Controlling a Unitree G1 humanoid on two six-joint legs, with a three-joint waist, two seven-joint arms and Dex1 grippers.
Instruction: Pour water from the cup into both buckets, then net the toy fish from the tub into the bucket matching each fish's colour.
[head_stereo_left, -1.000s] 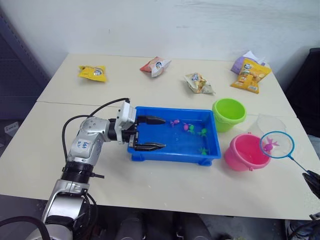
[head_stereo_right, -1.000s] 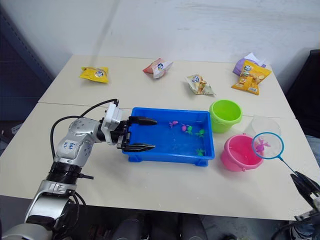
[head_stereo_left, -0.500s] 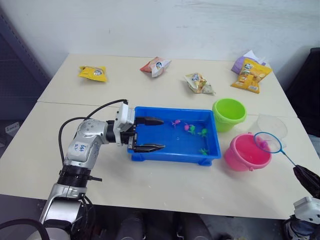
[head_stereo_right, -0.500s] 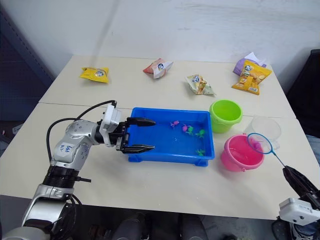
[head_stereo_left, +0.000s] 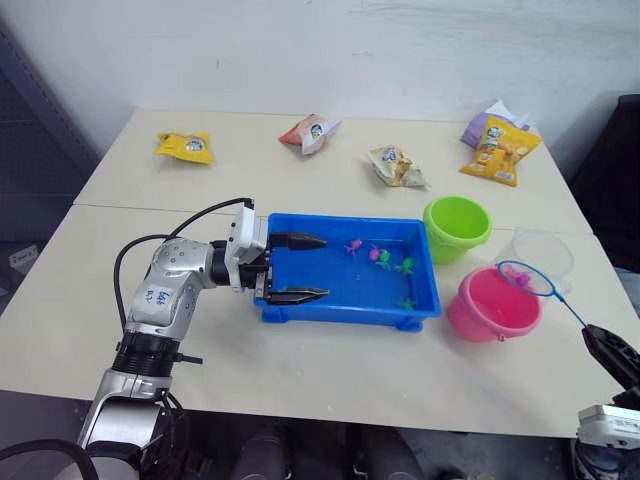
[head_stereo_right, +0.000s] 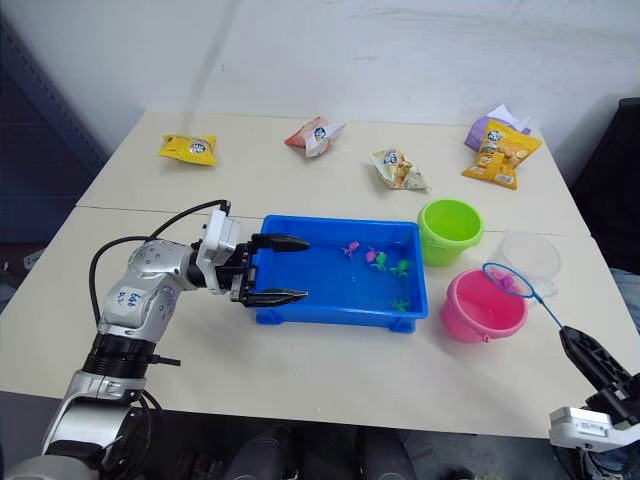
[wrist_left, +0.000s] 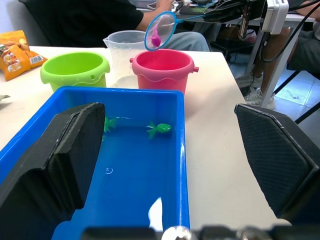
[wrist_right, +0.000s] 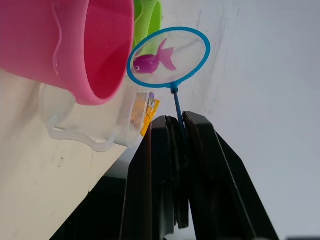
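Right pincer pinches the net (pink fish inside), seemingly above the pink bucket.

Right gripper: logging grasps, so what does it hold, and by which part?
The right gripper pinches the net by its thin handle's end; a pink fish sits in the hoop.

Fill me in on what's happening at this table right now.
The right gripper is shut on the net handle, holding a pink fish in the hoop above the pink bucket. The left gripper is open around the near end of the blue tub, where several pink and green fish lie. The green bucket and clear cup stand beside the pink one.
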